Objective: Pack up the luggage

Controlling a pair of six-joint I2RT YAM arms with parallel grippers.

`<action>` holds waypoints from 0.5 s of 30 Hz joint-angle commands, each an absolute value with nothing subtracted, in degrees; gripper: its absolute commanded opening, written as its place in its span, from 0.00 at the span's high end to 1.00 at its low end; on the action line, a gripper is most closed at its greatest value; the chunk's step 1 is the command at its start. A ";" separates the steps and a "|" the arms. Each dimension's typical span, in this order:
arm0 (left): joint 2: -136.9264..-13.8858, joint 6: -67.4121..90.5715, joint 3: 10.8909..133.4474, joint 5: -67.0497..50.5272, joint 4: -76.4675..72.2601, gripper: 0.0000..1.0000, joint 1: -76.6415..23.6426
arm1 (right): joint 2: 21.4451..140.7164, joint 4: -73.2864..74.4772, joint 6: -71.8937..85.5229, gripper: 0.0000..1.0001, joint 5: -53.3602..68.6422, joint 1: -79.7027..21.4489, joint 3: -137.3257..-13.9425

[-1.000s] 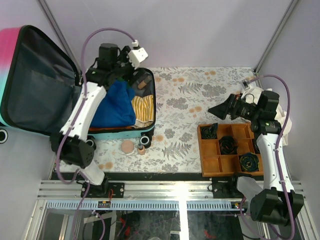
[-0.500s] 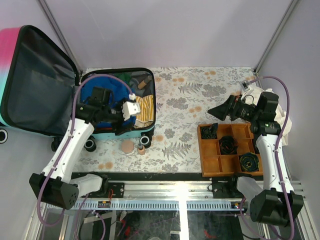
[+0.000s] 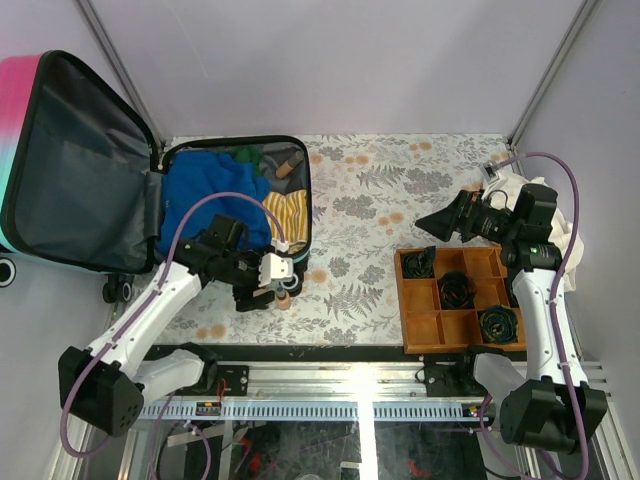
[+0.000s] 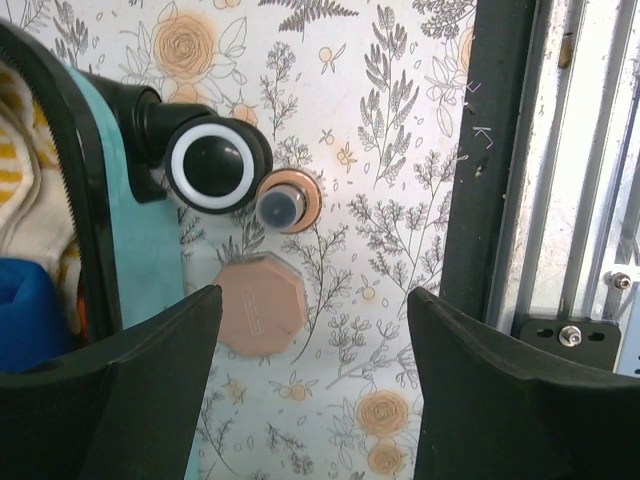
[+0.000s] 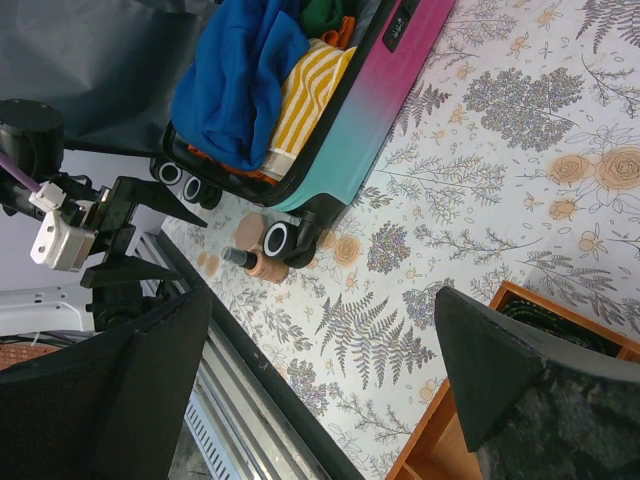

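Reviewing your left arm: a second ago it reached deep over the blue garment [image 3: 205,195] inside the luggage [image 3: 90,175]. It has since pulled out to the near side of the shell. Your left gripper [image 4: 312,300] now hangs with jaws parted and nothing between them. It is above a pink octagonal compact [image 4: 258,312] and a small capped bottle [image 4: 285,203], both resting on the table just beside a suitcase wheel [image 4: 211,166]. The luggage lies open at the table's far left, lid raised, clothing in its base. Your right gripper [image 5: 320,300] has not moved: spread wide, empty, held above the table near the wooden tray [image 3: 402,300]. Assessment: the clothing is in. The loose toiletries appear to be the next pickup, and neither is yet touched.
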State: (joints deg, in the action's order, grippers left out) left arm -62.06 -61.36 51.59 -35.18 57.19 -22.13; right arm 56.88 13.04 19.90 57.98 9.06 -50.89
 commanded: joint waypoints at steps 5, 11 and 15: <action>-65.03 -57.37 50.12 -37.98 47.98 0.35 -26.33 | 56.42 12.39 18.97 0.00 58.18 9.23 -51.54; -68.11 -56.75 48.78 -37.63 45.28 0.47 -27.20 | 56.29 12.48 18.71 0.00 58.06 9.32 -51.19; -69.44 -56.65 47.80 -36.63 43.39 0.50 -27.16 | 56.42 12.40 18.67 0.00 57.99 9.32 -51.16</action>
State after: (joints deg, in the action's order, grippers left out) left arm -68.55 -57.30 48.90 -36.21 47.97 -26.96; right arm 56.88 13.06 19.44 57.95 9.06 -50.89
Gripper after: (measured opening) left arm 0.521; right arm 0.995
